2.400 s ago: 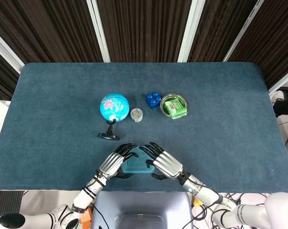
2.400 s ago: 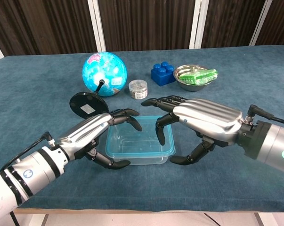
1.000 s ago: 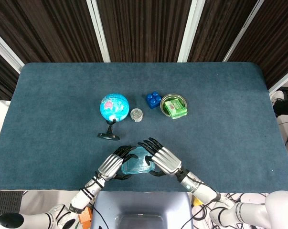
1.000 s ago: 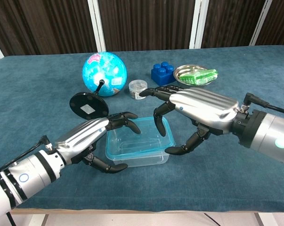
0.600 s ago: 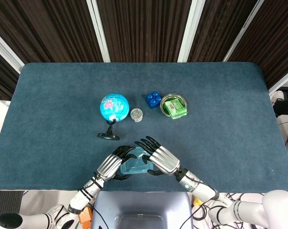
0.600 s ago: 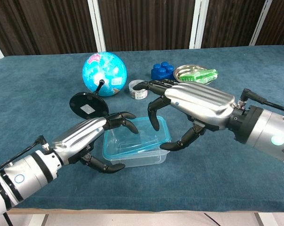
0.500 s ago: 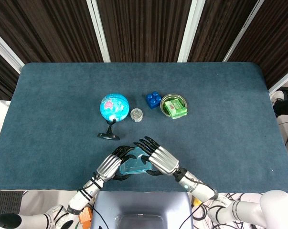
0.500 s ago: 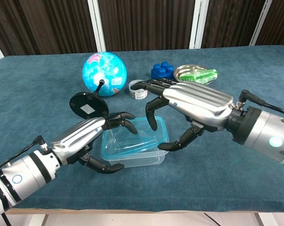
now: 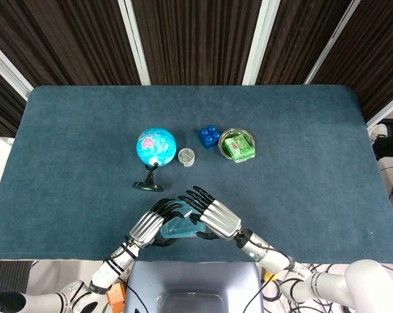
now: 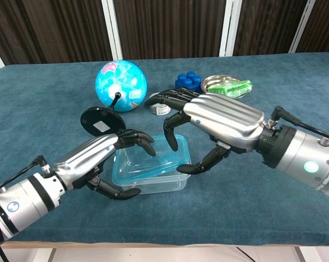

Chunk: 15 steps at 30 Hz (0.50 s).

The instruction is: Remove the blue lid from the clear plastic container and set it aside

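The clear plastic container sits near the table's front edge, small in the head view. Its blue see-through lid lies tilted on it, with the right edge raised off the rim. My left hand holds the container's left side, fingers over the far rim and thumb at the front. My right hand grips the lid's right edge, fingers on top and thumb below. In the head view both hands, left and right, cover only the sides of the container.
Behind the container stand a blue globe on a black base, a small round jar, a blue toy brick and a steel bowl holding a green item. The table's front edge is close.
The lid's right edge has lifted off the container under my right hand. Both hands and the container have shifted a little to the left.
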Available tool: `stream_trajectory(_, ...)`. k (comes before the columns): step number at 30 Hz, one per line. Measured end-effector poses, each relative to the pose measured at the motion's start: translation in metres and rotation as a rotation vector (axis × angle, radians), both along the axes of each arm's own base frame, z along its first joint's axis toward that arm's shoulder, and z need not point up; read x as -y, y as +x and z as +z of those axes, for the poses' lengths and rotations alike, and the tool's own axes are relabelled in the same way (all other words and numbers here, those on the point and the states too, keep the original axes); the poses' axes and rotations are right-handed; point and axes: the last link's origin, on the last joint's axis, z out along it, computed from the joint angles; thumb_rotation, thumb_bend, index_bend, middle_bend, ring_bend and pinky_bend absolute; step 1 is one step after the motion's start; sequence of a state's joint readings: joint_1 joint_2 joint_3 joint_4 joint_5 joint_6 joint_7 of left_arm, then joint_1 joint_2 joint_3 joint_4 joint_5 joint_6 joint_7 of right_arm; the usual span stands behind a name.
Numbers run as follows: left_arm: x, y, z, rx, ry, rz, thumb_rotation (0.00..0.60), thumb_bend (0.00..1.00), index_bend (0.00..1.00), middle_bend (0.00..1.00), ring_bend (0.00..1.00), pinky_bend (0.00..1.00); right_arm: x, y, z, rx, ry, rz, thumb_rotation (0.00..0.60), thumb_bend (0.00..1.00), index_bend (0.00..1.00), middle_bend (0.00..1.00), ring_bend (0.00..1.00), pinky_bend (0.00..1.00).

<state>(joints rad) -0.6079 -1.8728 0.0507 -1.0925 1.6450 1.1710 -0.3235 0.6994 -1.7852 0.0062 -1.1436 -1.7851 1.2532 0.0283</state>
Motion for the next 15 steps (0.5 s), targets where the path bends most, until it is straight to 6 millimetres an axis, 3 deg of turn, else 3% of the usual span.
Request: stream_trajectory(15,-0.001,-0.003,0.000,-0.014,-0.016,0.001,0.600,0.24,0.41,0.39,0.20,0.17,0.011,0.001,-0.004,0.004,-0.059,0.055,0.600,0.32,0.61,0.09,0.00,0.00)
